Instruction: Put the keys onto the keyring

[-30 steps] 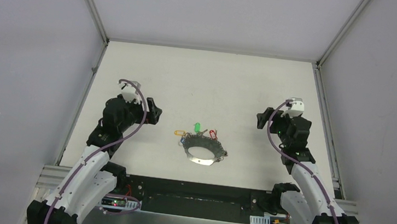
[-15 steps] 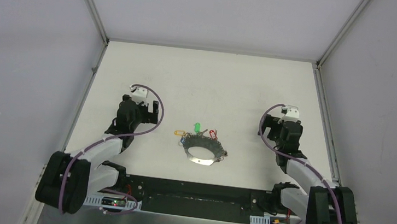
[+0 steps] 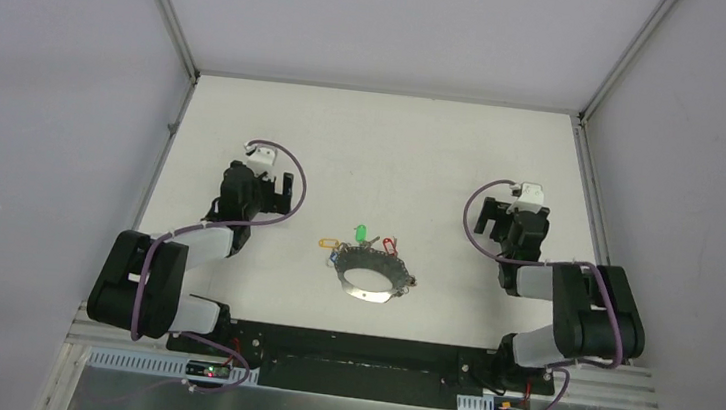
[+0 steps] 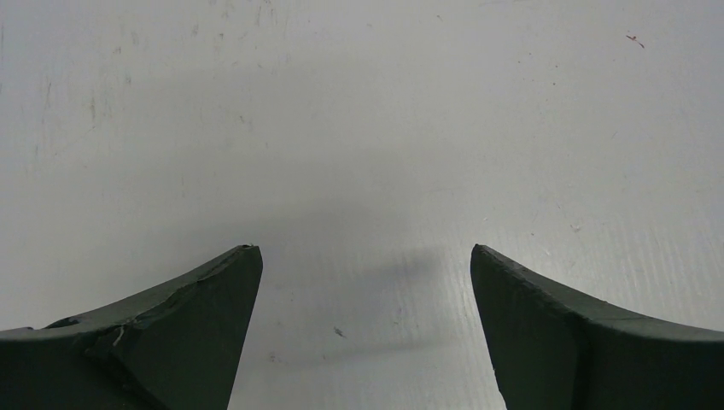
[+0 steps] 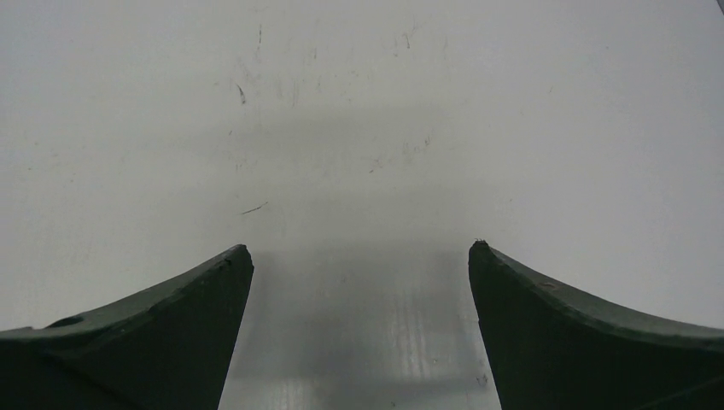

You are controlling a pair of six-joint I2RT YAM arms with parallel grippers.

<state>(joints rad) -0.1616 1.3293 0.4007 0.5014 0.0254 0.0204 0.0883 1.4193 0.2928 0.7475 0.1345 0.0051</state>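
Observation:
The keyring point(image 3: 368, 288), a large thin silvery loop, lies on the white table near the front middle. Several small keys with a green tag point(image 3: 361, 233), a yellow tag point(image 3: 329, 243) and a red tag point(image 3: 391, 244) lie bunched along its far rim. My left gripper point(image 3: 281, 190) is open and empty, well left of the keyring, low over bare table. My right gripper point(image 3: 483, 217) is open and empty, well right of it. Both wrist views show only open fingers point(image 4: 196, 333) point(image 5: 188, 325) and bare table; the keys and keyring are out of those views.
The table point(image 3: 376, 136) is walled by grey panels at left, back and right, with metal rails along the edges. A black base bar point(image 3: 354, 365) runs along the near edge between the arm bases.
Both arms have folded down and back toward their bases, elbows dropping; the grippers shifted slightly toward the far side. The keys and keyring have not moved.

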